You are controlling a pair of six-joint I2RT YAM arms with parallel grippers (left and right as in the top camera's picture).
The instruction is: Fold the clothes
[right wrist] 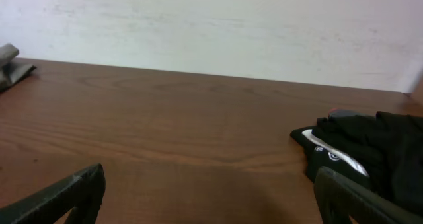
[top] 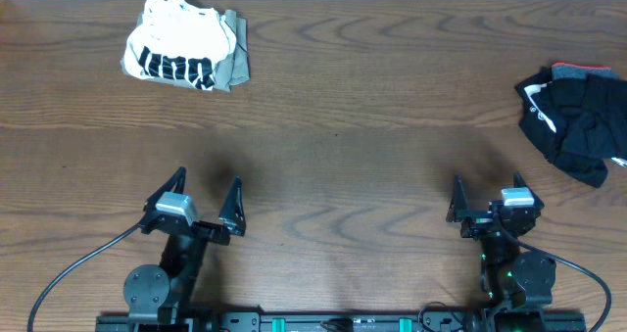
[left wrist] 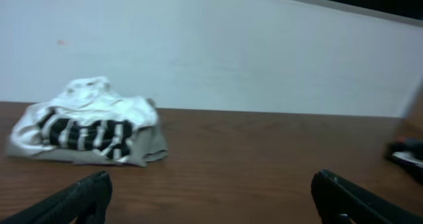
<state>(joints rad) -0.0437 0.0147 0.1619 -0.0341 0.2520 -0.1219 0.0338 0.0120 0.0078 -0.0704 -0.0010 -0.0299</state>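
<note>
White T-shirt (top: 181, 53) sits as a compact bundle on the khaki trousers (top: 236, 66), far left of the counter (top: 343, 126), looking folded; black bundle (top: 578, 121) far right lies crumpled, unfolded; left tool (top: 206, 193) and right tool (top: 488, 195) gape wide, both empty

A brown wooden table (top: 333, 97) with swirling grain stretches ahead of the left gripper (top: 208, 181) and the right gripper (top: 487, 182). Past its far edge, facing both, stands a plain white wall (left wrist: 231, 52), softly and evenly lit.
</note>
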